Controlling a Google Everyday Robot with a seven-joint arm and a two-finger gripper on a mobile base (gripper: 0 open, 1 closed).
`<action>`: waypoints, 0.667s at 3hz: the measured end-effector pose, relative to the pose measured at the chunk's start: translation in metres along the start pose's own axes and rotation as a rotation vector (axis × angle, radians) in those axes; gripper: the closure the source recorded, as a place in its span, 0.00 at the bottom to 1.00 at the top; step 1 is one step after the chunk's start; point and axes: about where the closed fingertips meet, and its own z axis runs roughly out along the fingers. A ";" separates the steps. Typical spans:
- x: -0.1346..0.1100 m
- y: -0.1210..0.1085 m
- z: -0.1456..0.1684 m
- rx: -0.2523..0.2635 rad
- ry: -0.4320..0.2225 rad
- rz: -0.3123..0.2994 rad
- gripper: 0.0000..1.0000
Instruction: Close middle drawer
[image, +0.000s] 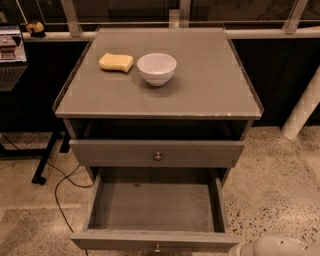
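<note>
The middle drawer (155, 206) is a grey, long, shallow box, pulled far out of the cabinet and empty inside. Its plain front (150, 240) lies at the bottom edge of the view, with a small round knob (157, 247) partly cut off. My gripper (239, 249) is at the bottom right, just beside the right end of that front. Only the white rounded arm (275, 247) behind it shows. The drawer above (125, 153) has its own knob (158, 156) and stands slightly out.
On the cabinet top (210, 85) sit a white bowl (156, 68) and a yellow sponge (116, 62). A black desk leg and cable (47, 160) stand to the left. A white post (302, 112) stands to the right on speckled floor.
</note>
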 end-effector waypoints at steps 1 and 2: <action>-0.015 -0.005 0.032 -0.028 0.009 0.003 1.00; -0.030 -0.009 0.046 -0.032 0.004 -0.009 1.00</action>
